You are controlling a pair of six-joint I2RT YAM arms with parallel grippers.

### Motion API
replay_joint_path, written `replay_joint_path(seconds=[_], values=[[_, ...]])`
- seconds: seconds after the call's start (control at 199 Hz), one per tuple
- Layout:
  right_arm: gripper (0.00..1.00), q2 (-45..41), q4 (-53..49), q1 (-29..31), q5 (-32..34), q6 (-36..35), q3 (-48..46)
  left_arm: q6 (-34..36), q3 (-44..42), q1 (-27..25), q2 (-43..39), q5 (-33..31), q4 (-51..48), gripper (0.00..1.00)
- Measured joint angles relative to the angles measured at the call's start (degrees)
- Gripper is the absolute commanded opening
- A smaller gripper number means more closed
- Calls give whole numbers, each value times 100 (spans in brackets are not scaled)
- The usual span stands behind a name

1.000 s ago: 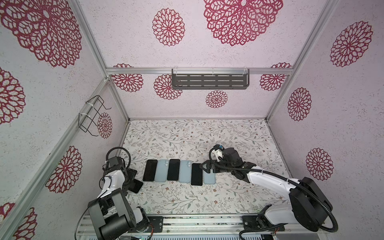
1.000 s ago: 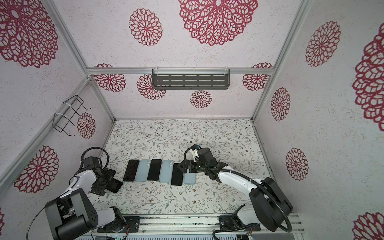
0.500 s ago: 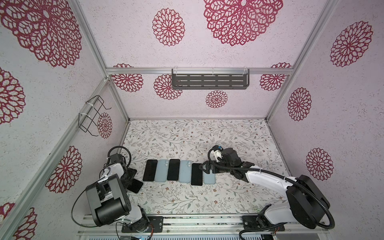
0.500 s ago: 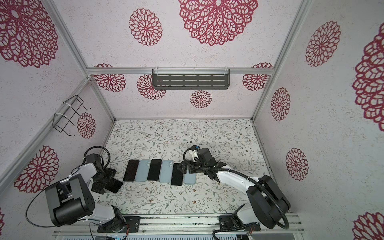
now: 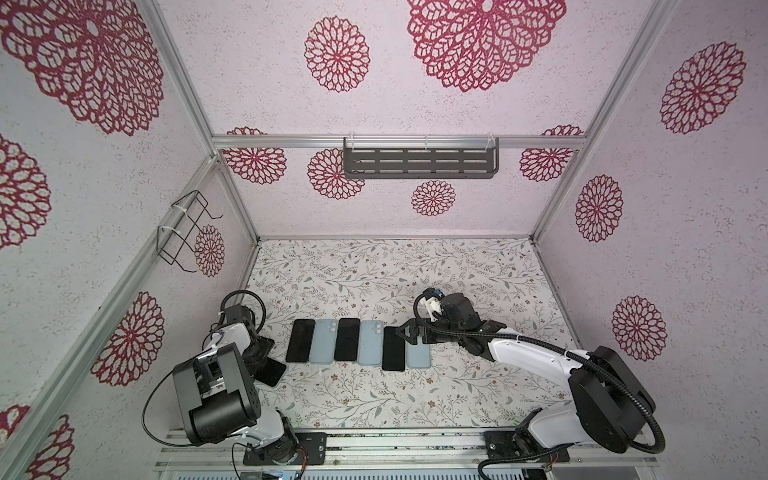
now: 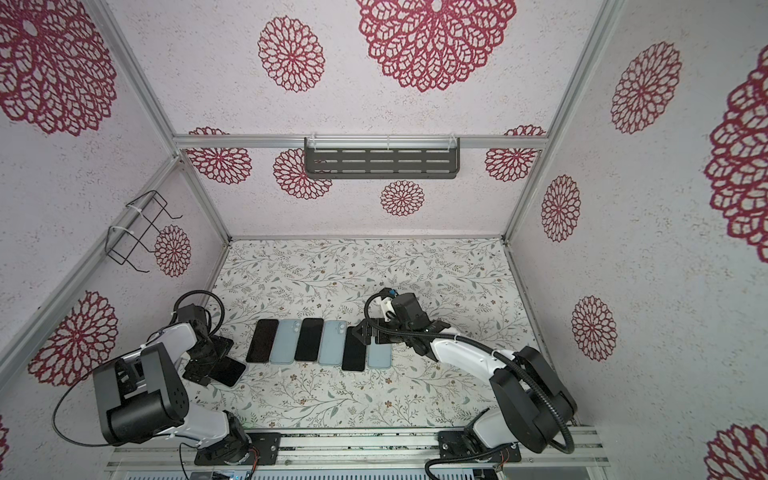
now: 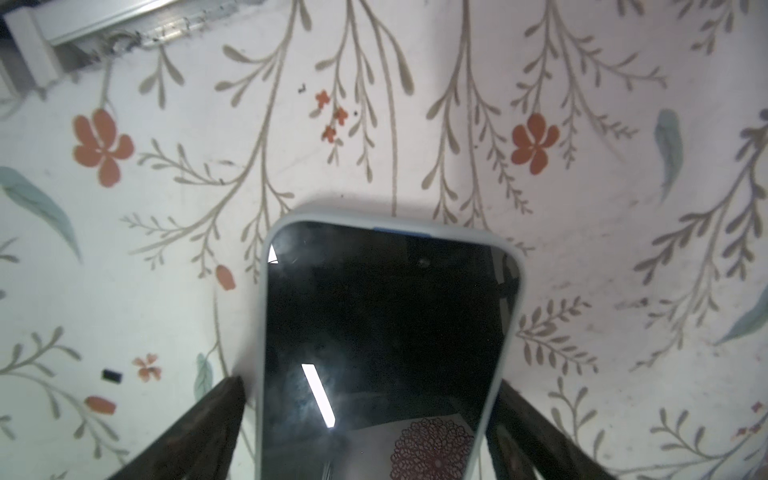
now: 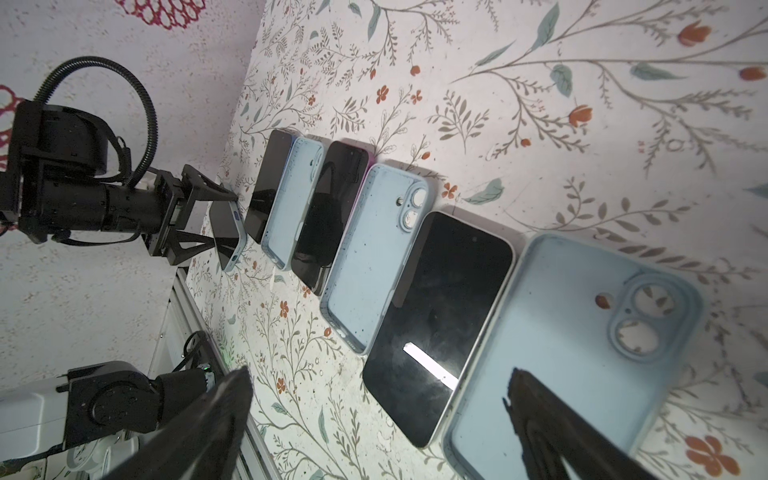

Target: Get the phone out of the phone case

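A dark-screened phone (image 7: pixel 386 332) in a pale blue phone case (image 7: pixel 261 332) lies at an angle on the floral mat at the left, seen in both top views (image 5: pixel 272 370) (image 6: pixel 230 370). My left gripper (image 7: pixel 371 382) straddles its long sides. A narrow gap shows beside one finger (image 7: pixel 232 399), and the other finger (image 7: pixel 513 403) sits close against the case. My right gripper (image 8: pixel 380 372) hangs open over the right end of the row (image 5: pixel 409 332), above a bare phone (image 8: pixel 440 324) and an empty case (image 8: pixel 573 345), holding nothing.
Three bare phones (image 5: pixel 300 340) (image 5: pixel 347 339) (image 5: pixel 393 349) alternate with three empty blue cases (image 5: pixel 324 341) (image 5: pixel 371 343) (image 5: pixel 419 355) in a row mid-mat. A grey shelf (image 5: pixel 419 162) hangs on the back wall. A wire basket (image 5: pixel 185 232) hangs on the left wall.
My left arm's rear links have swung round while its gripper stayed over the cased phone, and its jaws have narrowed a little. The right arm has barely moved.
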Motion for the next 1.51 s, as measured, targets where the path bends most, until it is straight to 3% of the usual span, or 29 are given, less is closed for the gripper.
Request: replay_joint_path(seconds=[0.402, 0.642, 1.014, 1.22, 1.355, 1.506], values=[[99, 26, 22, 144, 2, 4, 2, 17, -243, 44, -358, 122, 35, 80], [99, 356, 136, 470, -2, 15, 197, 66, -382, 116, -774, 542, -20, 78], [99, 1128, 750, 1106, -149, 306, 570, 225, -382, 264, -1829, 881, -422, 75], [99, 1808, 1239, 1368, -365, 573, 850, 256, -382, 269, -2055, 1469, -529, 69], [99, 2155, 1456, 1469, -518, 715, 1126, 254, -334, 87, -2203, 1773, -564, 69], [99, 2430, 1725, 1572, -664, 822, 1449, 142, -151, -603, -2363, 1945, -562, 69]])
